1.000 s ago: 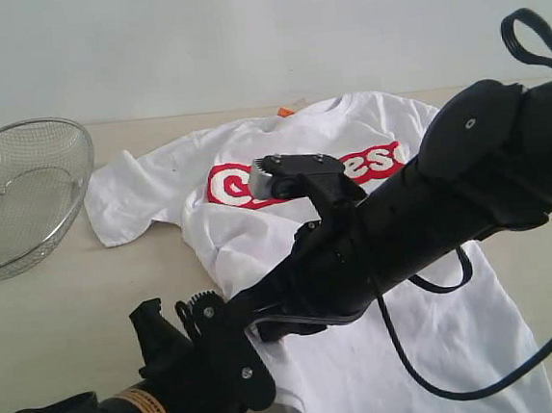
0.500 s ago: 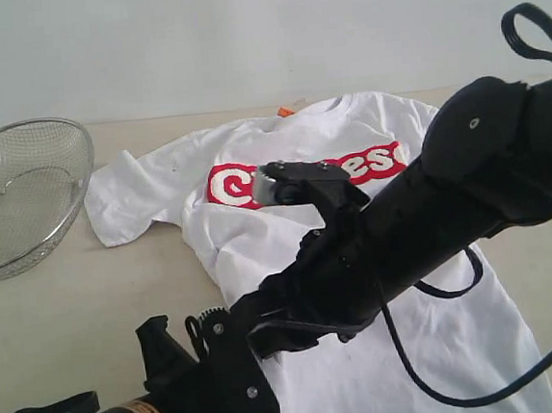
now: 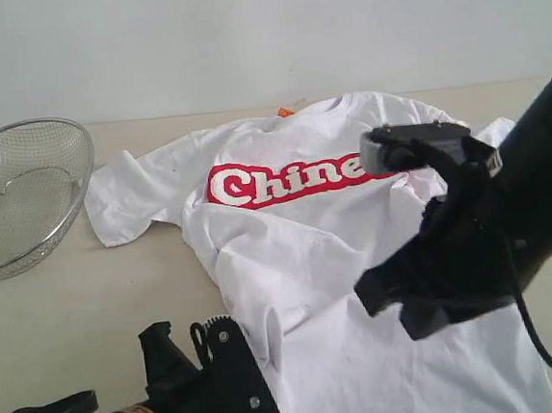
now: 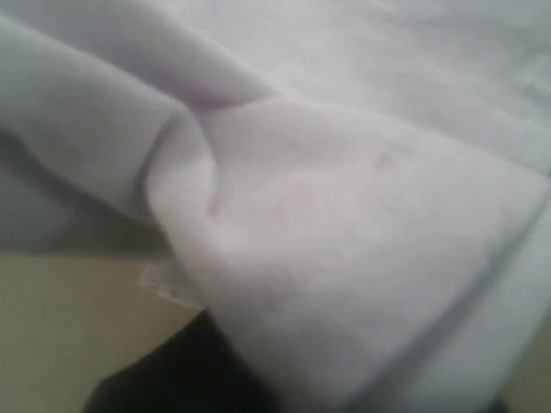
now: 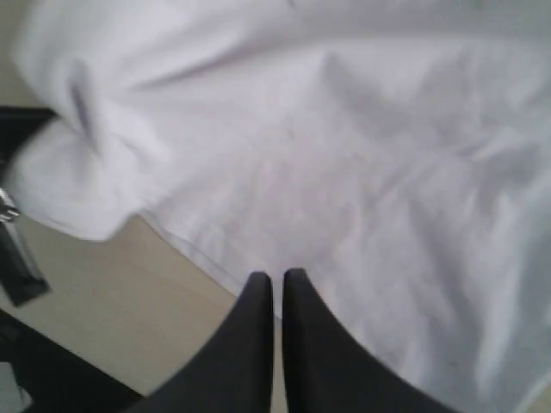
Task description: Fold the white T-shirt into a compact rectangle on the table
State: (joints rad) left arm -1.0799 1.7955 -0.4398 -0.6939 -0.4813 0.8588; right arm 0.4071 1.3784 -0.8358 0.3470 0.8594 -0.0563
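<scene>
We see a pale beige table (image 3: 72,311) against a plain light wall (image 3: 242,35), with a wire bowl (image 3: 19,195) well apart from the left pincer (image 3: 234,365), beyond it and off to its left. The shirt (image 3: 290,254) lies spread and rumpled, white, with a red band (image 3: 283,180) of white letters and an orange tag (image 3: 285,112) at the neck. The right pincer (image 5: 277,277) is clenched on nothing, its tips over the shirt's edge with bare table just beside them. The left pincer is clenched too, against the hem. A thick fold of cloth fills its wrist view, and we cannot tell whether any of it is caught.
</scene>
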